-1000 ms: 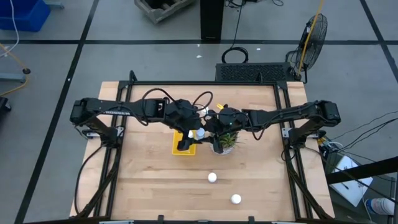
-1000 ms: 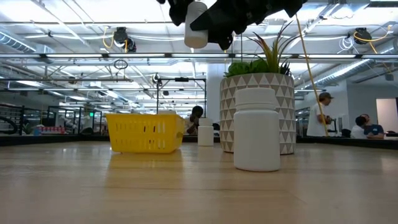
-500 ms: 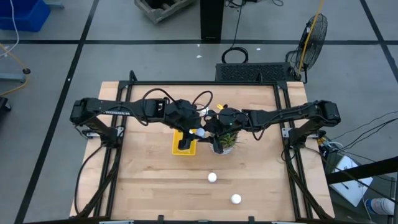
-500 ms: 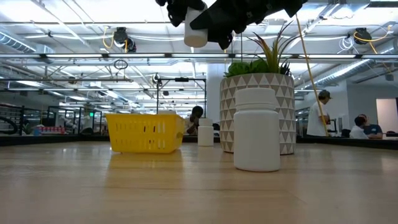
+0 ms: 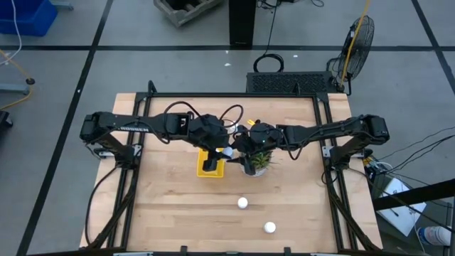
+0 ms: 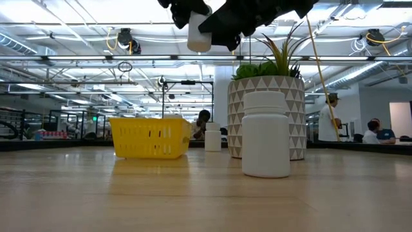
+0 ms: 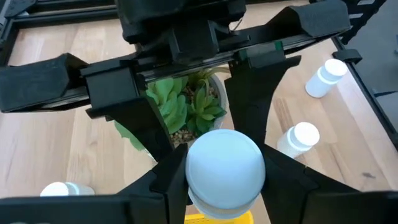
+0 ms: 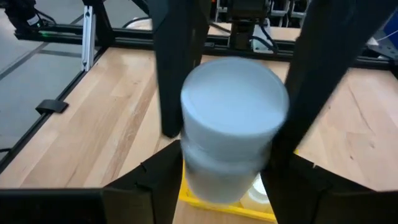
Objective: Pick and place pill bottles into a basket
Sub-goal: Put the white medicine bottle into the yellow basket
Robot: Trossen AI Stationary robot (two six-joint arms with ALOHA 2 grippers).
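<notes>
Overhead, a white pill bottle (image 6: 199,32) is held in the air between the two arms, pinched by the left gripper (image 7: 225,180). The right gripper (image 8: 233,171) flanks it too, apparently slightly parted. Below sits the yellow basket (image 6: 150,136), beside the potted plant (image 6: 267,113).

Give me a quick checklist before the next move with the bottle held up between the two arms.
1. Left hand shut on the raised bottle: ok.
2. Right hand free of that bottle: cannot tell.
3. Bottle centred over the basket: not ok, it hangs near the plant-side edge.
4. Clearance from the potted plant: cannot tell, leaves are close.
</notes>
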